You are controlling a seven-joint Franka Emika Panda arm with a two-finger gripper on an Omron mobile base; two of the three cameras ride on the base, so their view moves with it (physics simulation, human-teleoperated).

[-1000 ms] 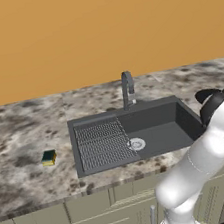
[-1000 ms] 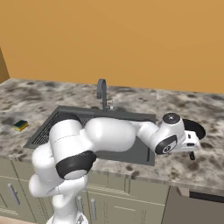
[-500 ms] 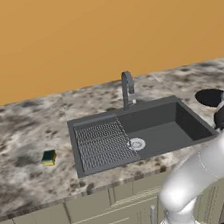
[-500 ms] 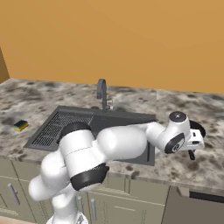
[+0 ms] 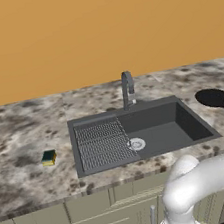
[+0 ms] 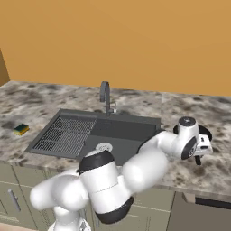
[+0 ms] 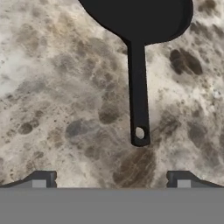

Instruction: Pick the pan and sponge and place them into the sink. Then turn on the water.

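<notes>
Gripper (image 7: 111, 179) spread wide, my two dark fingertips stand apart at the bottom of the hand view with nothing between them — I hover over the speckled tabletop (image 7: 57, 87), looking along the handle of the pan (image 7: 139, 52). That handle is a slim flat black bar with a small hanging hole near its end, and it runs straight toward me from the round, matte black body of the pan. Its tip lies between my fingertips' line and the pan's bowl, not yet within my reach as far as I can judge.

By my reckoning the task is barely begun. The pan sits on the tabletop to the right of the sink (image 5: 137, 135), well outside the basin. The sponge (image 5: 49, 157) — a small block, green on top and yellow below — lies on the tabletop left of the sink, just off the ribbed drainboard side. The sink itself is dark grey, with a ridged drainboard half, a deeper smooth basin and a round silver drain; nothing lies in it. No water runs from the arched grey metal faucet (image 5: 127, 88) behind it.

So all three steps remain: pan, sponge, water. The stone-patterned tabletop looks hard and smooth, mottled in brown, grey and cream.
</notes>
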